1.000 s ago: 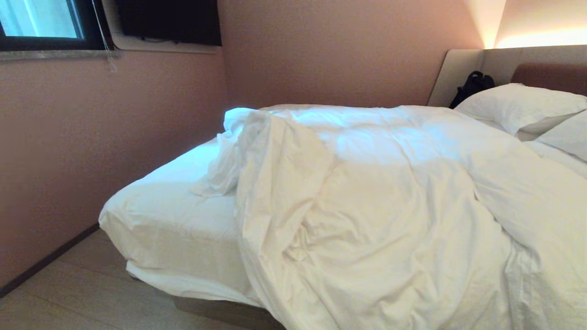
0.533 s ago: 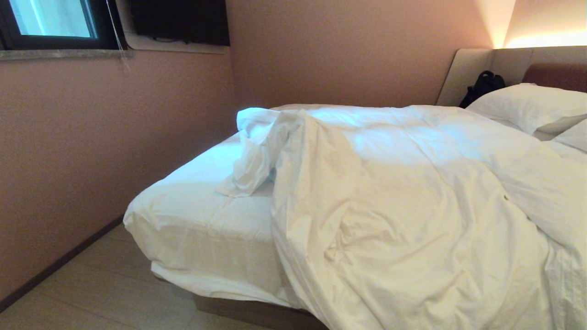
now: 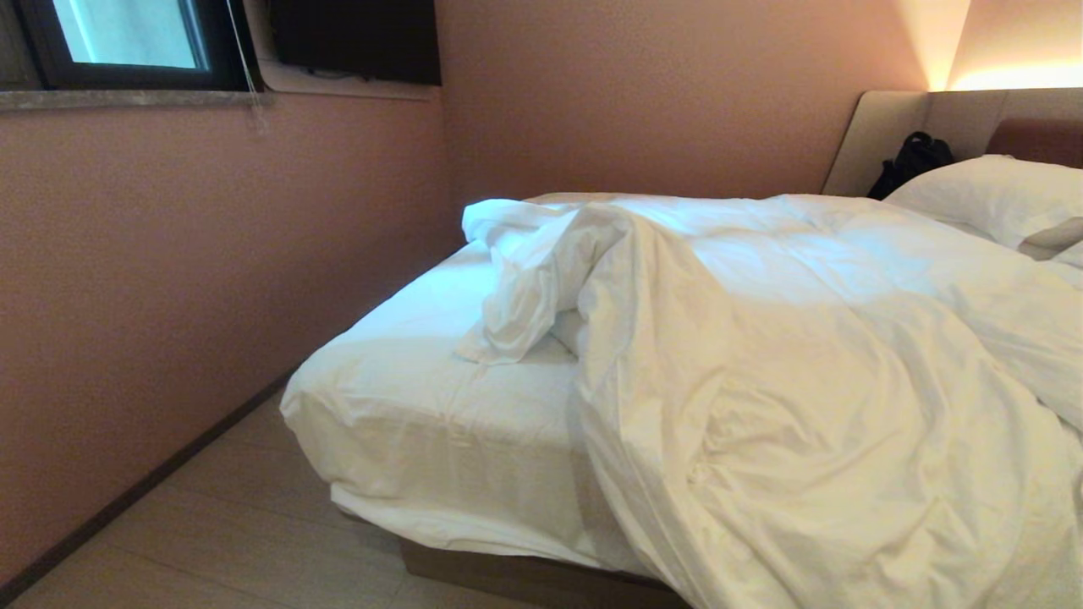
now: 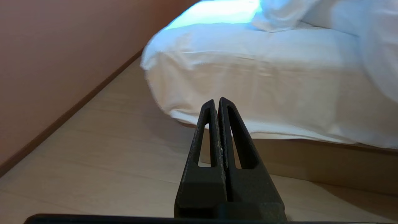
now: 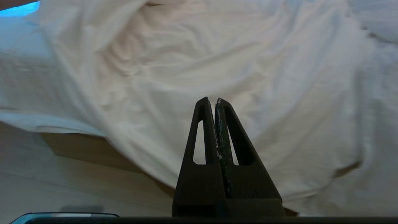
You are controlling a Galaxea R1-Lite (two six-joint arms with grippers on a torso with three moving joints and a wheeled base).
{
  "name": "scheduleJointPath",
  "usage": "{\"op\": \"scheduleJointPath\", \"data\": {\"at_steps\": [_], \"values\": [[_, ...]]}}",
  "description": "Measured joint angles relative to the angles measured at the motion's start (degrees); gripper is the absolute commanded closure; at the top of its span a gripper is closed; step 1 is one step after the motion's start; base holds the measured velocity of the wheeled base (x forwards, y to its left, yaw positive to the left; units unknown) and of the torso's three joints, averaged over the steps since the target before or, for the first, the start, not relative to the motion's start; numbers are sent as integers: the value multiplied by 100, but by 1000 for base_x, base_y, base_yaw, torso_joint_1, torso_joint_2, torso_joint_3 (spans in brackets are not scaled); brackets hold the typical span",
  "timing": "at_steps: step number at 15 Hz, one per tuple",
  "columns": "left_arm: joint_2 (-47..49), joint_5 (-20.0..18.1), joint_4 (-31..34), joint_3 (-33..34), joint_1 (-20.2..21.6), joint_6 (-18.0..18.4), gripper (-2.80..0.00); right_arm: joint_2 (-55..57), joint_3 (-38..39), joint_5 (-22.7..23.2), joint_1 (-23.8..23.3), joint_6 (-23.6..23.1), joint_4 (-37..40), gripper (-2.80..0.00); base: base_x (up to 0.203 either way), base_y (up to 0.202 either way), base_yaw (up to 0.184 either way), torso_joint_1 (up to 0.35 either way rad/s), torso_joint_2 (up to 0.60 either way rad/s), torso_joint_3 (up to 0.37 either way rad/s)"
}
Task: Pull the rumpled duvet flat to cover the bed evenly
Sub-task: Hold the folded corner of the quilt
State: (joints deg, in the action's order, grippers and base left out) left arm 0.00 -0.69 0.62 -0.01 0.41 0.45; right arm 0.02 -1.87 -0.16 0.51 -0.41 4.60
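The rumpled white duvet point(image 3: 804, 355) lies bunched toward the right side of the bed point(image 3: 423, 406), hanging over the near edge, with a folded-back corner point(image 3: 525, 288) near the far left. The bare white sheet shows on the bed's left part. Neither arm appears in the head view. My left gripper point(image 4: 216, 101) is shut and empty, low above the floor, pointing at the bed's sheeted corner point(image 4: 236, 71). My right gripper point(image 5: 212, 100) is shut and empty, a short way off the hanging duvet point(image 5: 217, 62).
A pink wall point(image 3: 169, 279) runs along the bed's left, leaving a strip of pale wood floor point(image 3: 228, 541). A window point(image 3: 127, 34) sits high on the left. White pillows point(image 3: 998, 199) and a black bag point(image 3: 914, 161) rest by the beige headboard point(image 3: 880, 135).
The whole head view has shifted: the bed and duvet now sit further right in the picture, so the camera has moved. The bedding itself looks unchanged.
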Motion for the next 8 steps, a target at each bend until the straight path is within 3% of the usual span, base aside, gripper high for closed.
{"op": "scheduleJointPath", "data": {"at_steps": [8], "values": [[0,3,-1,1,0,1,0,0,0,0,0,0,4,0,0,195,-1,2,4,3]]}}
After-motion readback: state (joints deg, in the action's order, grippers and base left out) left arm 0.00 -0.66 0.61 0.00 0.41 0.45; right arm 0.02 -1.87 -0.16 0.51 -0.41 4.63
